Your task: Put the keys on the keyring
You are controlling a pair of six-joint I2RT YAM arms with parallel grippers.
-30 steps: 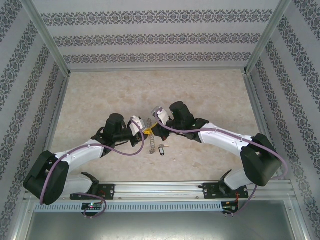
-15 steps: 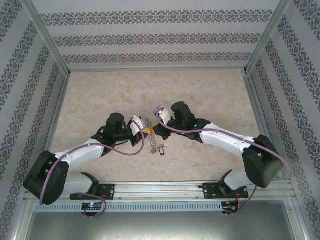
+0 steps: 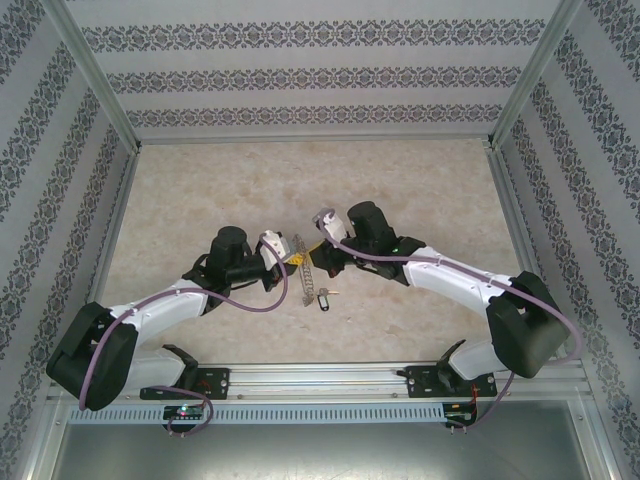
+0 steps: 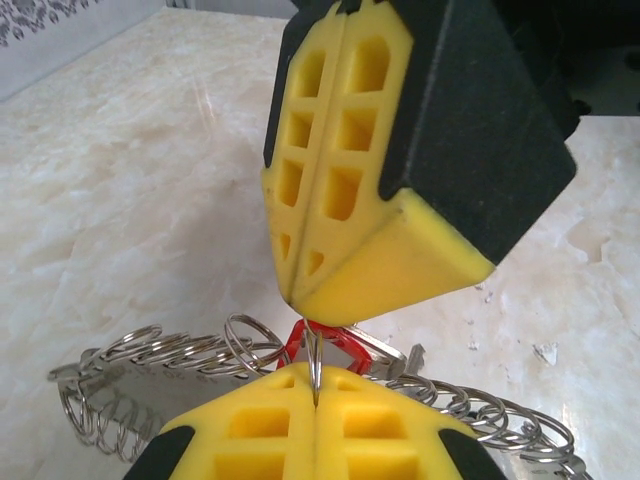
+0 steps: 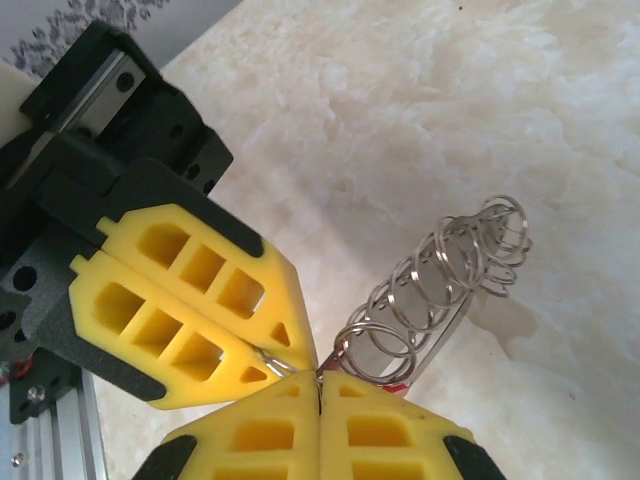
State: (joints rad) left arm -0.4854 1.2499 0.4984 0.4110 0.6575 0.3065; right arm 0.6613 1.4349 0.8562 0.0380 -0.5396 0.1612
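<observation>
The left hand (image 4: 315, 412) is pinching fully closed, its yellow pads gripping a thin wire ring edge-on. The ring is seemingly one loop of the large silvery wire keyring (image 5: 440, 265) strung with small metal rings, which is hanging above the pale marbled surface (image 3: 200, 190). The tiny red-tagged metal key (image 4: 326, 342) is sitting just behind that pinch. The dark-tagged key (image 3: 323, 298) is lying apart, nearer the bases. The right hand (image 5: 318, 415) is meeting the left tip to tip, also closed; on what, I cannot tell. I am judging the keyring light, springy and slippery, best taken on bare wire.
</observation>
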